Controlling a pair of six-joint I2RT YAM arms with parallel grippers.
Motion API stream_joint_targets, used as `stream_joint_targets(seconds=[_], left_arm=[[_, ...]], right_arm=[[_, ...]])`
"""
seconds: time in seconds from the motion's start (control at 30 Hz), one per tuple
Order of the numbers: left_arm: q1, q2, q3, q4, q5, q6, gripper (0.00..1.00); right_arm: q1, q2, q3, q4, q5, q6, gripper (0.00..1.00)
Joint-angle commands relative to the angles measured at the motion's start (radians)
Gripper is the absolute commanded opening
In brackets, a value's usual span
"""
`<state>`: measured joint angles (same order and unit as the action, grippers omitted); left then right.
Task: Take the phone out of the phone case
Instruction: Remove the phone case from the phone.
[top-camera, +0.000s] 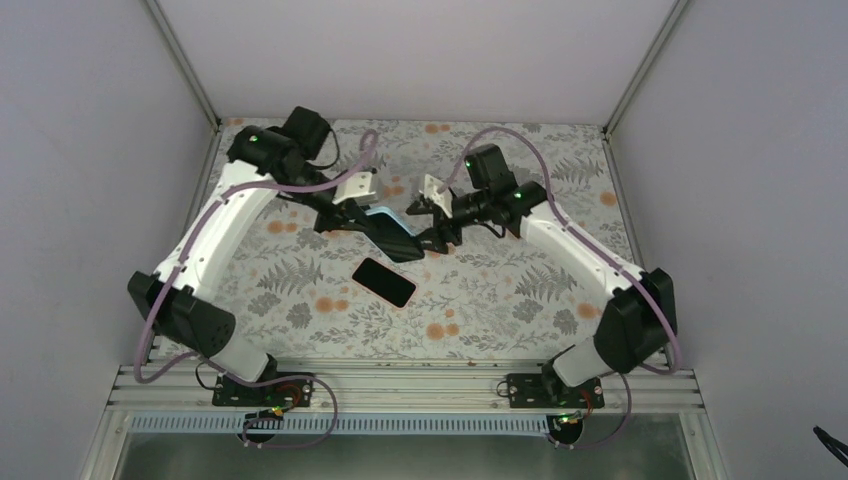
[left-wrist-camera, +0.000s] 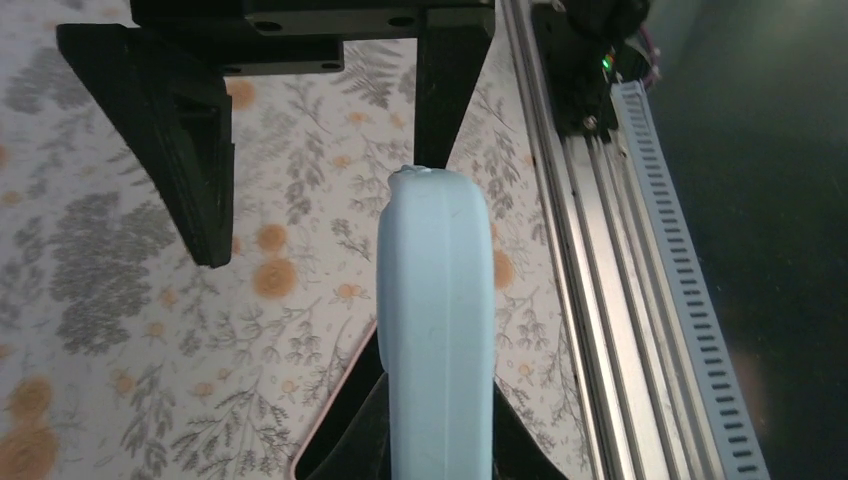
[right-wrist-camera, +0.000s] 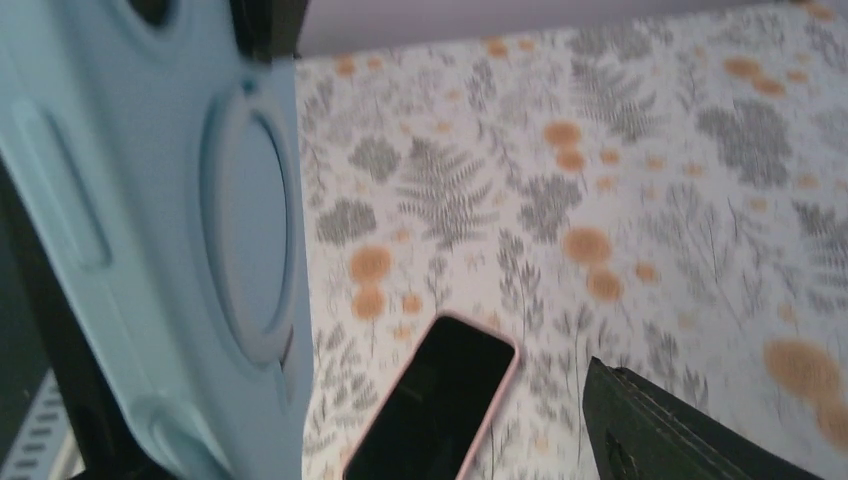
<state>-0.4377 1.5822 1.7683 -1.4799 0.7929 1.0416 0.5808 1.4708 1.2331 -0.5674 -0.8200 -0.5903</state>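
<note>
Left hand (left-wrist-camera: 322, 210) is nearly shut with the phone case clamped between its fingers. The case (left-wrist-camera: 435, 330) runs away from the hand edge-on, pale blue and up off the tabletop (top-camera: 500, 300). Right hand (top-camera: 428, 238) comes at the phone case from the opposite end and is gaping. One of its fingers (right-wrist-camera: 680, 430) stands well apart from the case, while the case's broad back fills the other side of that wrist view. Still in the phone case now: the phone (top-camera: 384, 281). Another phone is lying flat on the tabletop beneath the case and just to its near side, dark screen up, pink rim showing. Its long axis runs on a diagonal, one end toward the far left, the other toward the near right. Open patterned tabletop lies on every side of that other phone, and nothing touches it. Nearer than the phone case, the metal rail (top-camera: 400, 385) marks the tabletop's near edge. The enclosure walls (top-camera: 100, 150) stand well off to either side of the case.
</note>
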Motion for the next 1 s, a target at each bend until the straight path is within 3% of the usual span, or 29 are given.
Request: stream_joint_targets(seconds=[0.0,0.27,0.37,0.4,0.47,0.5,0.53,0.63,0.77,0.87,0.97], left_arm=[[0.062,-0.029,-0.084,0.464,0.176,-0.086,0.02],[0.055,0.007,-0.177,0.758,0.069,-0.249,0.02],[0.053,0.004,-0.155,0.835,0.019,-0.297,0.02],[0.053,0.012,-0.130,0.827,-0.001,-0.305,0.05],[0.054,0.035,-0.062,0.766,-0.044,-0.291,0.15],[0.057,0.042,-0.024,0.737,-0.059,-0.283,0.20],[0.064,0.042,-0.015,0.715,-0.064,-0.275,0.27],[0.089,-0.004,-0.055,0.731,-0.111,-0.270,0.61],[0.106,-0.087,-0.096,0.778,-0.173,-0.257,0.86],[0.103,-0.116,-0.102,0.832,-0.181,-0.275,0.99],[0.073,-0.151,-0.136,0.952,-0.191,-0.330,1.00]], right_arm=[[0.107,0.079,0.202,0.053,-0.480,0.071,0.81],[0.210,0.134,0.319,0.135,-0.578,0.222,0.79],[0.212,0.177,0.362,0.109,-0.576,0.235,0.60],[0.212,0.183,0.375,0.096,-0.562,0.241,0.48],[0.203,0.215,0.382,0.081,-0.517,0.258,0.10],[0.188,0.203,0.356,0.111,-0.495,0.298,0.04],[0.167,0.170,0.319,0.187,-0.492,0.340,0.04],[0.070,0.078,0.231,0.322,-0.449,0.442,0.03],[-0.062,0.021,0.224,0.309,-0.289,0.456,0.03],[-0.160,0.010,0.205,0.366,-0.098,0.558,0.03],[-0.232,0.023,0.188,0.437,0.155,0.703,0.03]])
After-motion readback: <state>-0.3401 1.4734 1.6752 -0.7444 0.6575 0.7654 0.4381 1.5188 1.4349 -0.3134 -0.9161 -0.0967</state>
